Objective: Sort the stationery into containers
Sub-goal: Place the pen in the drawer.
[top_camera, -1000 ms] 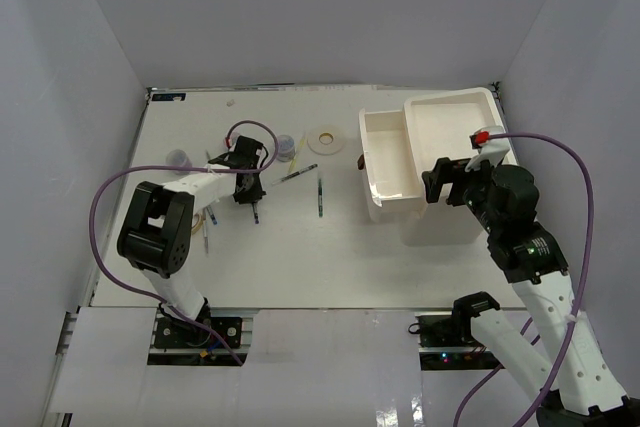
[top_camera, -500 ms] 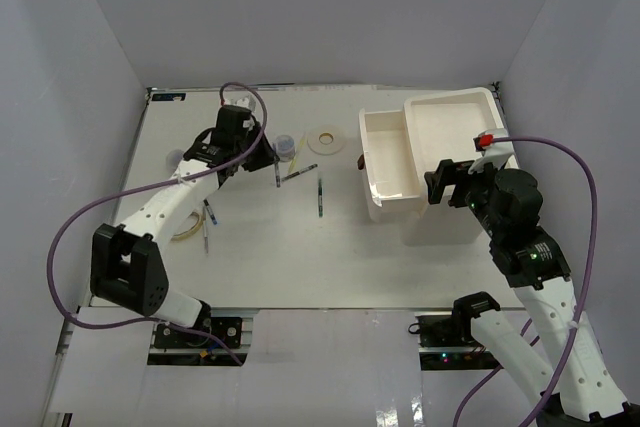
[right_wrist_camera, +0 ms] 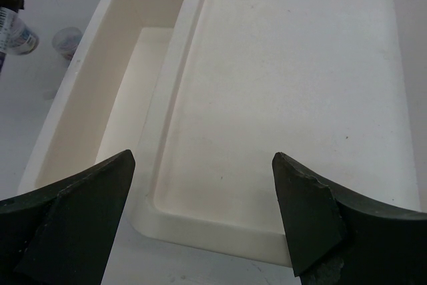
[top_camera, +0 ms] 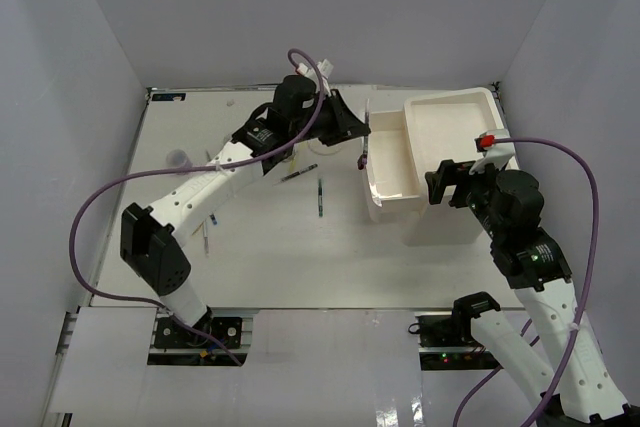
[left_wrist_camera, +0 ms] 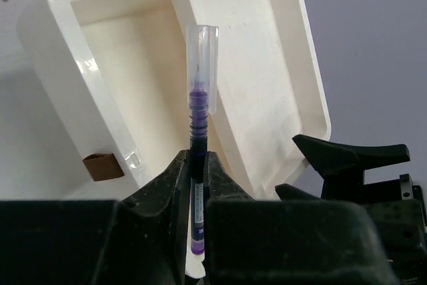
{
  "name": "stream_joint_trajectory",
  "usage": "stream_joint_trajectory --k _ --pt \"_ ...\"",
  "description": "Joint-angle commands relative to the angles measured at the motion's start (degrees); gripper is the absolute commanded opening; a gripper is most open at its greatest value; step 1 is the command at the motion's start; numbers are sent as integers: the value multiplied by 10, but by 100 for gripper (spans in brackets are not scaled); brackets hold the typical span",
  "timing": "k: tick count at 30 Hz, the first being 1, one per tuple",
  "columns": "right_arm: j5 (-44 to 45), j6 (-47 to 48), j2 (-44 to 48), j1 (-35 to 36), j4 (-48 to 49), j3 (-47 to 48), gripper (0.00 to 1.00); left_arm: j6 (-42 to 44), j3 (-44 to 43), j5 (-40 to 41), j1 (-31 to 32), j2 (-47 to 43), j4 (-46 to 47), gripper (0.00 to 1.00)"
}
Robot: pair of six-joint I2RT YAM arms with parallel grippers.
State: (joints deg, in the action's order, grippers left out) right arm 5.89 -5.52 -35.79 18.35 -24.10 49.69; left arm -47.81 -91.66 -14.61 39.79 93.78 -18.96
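Observation:
My left gripper (top_camera: 356,131) is shut on a dark purple pen (top_camera: 363,155) with a clear cap and holds it over the left rim of the white organiser's pulled-out drawer (top_camera: 388,162). In the left wrist view the pen (left_wrist_camera: 198,98) stands upright between the fingers (left_wrist_camera: 167,178), with the drawer (left_wrist_camera: 127,65) and its brown handle (left_wrist_camera: 103,166) behind. My right gripper (top_camera: 446,183) is open and empty above the organiser's shallow tray top (top_camera: 455,122); its wrist view shows the tray (right_wrist_camera: 287,85) between the wide-apart fingers (right_wrist_camera: 73,211). The tape ring is partly hidden.
Two dark pens (top_camera: 299,173) (top_camera: 320,197) lie mid-table and another (top_camera: 205,237) near the left arm. A clear jar (top_camera: 177,158) stands at the left; two jars show in the right wrist view (right_wrist_camera: 69,39). Grey walls enclose the table.
My left arm has lifted a pen from the left of the table and swung it right to the organiser's open drawer. My right arm has barely moved.

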Motion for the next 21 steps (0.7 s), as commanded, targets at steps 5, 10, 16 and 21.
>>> stream_joint_trajectory --k 5,10,16,21 --pt "8 0 15 -2 8 -7 90 -56 -34 39 42 40 38 19" --pt "11 0 19 -2 5 -8 90 -62 -43 42 49 66 45 41" --pt "11 4 22 -2 4 -12 90 -30 -47 70 49 50 28 60" --pt "11 9 22 -2 3 -11 90 55 -37 177 46 0 -52 64"
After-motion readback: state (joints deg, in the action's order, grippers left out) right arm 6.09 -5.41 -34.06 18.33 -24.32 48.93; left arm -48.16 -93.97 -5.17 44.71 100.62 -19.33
